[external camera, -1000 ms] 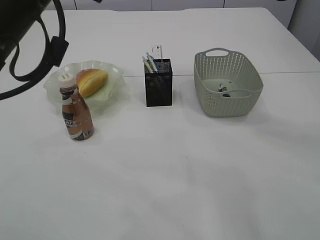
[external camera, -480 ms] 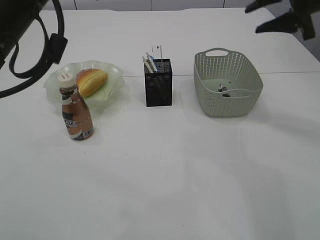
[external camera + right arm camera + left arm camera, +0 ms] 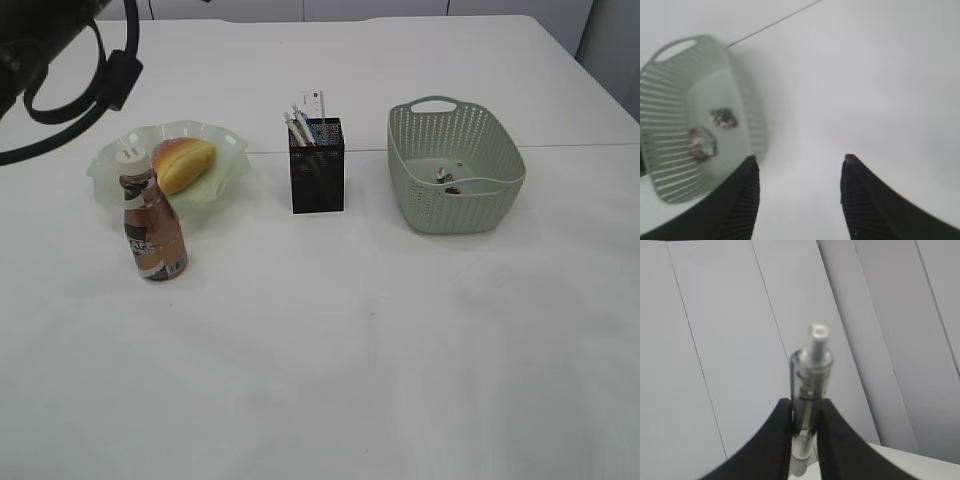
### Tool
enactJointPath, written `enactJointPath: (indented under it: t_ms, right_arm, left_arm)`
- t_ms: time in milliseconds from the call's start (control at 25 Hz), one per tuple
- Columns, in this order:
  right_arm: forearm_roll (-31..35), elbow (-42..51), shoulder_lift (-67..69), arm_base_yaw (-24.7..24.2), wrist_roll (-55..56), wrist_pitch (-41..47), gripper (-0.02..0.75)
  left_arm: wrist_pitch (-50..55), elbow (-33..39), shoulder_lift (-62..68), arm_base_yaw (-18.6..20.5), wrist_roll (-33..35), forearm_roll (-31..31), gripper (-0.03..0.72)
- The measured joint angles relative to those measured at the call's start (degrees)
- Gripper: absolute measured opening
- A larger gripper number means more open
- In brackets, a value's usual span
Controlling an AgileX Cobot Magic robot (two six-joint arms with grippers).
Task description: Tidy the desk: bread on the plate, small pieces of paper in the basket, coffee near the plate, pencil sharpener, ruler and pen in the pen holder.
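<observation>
The left gripper point(image 3: 805, 427) was clamped on a pen point(image 3: 809, 390), the barrel standing upright between the jaws, aimed at a panelled wall. The pen holder point(image 3: 317, 166) stood mid-desk point(image 3: 330, 350), between the plate point(image 3: 225, 165) and the basket point(image 3: 456, 170), below and right of the left arm, which was nearer. The right gripper point(image 3: 800, 195) hung with its jaws apart, holding nothing, beside the basket with two paper wads point(image 3: 710, 132) inside. In the exterior view both grippers were cut off. A sharpener could not be made out.
</observation>
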Motion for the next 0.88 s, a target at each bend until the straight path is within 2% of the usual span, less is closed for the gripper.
enactJointPath:
  t_ms: [160,280,400,880]
  right_arm:
    - [-14.2,-2.6,-1.4,0.0,2.4,0.4,0.417]
    - [-20.6,-2.6,-2.1,0.0,2.8,1.0,0.417]
    - [-22.5,-2.7,-2.8,0.0,2.8,1.0,0.417]
    - [-23.0,-2.7,-2.8,0.0,3.2,1.1,0.414]
  left_arm:
    - [5.1,-1.5,0.0,0.0,-2.2,0.0,0.109]
    - [12.0,-3.2,0.0,0.0,-3.9,0.0,0.109]
    - [20.3,-5.6,0.0,0.0,-4.7,-1.6,0.109]
    - [49.3,-17.5,0.0,0.0,-4.9,-12.6,0.109]
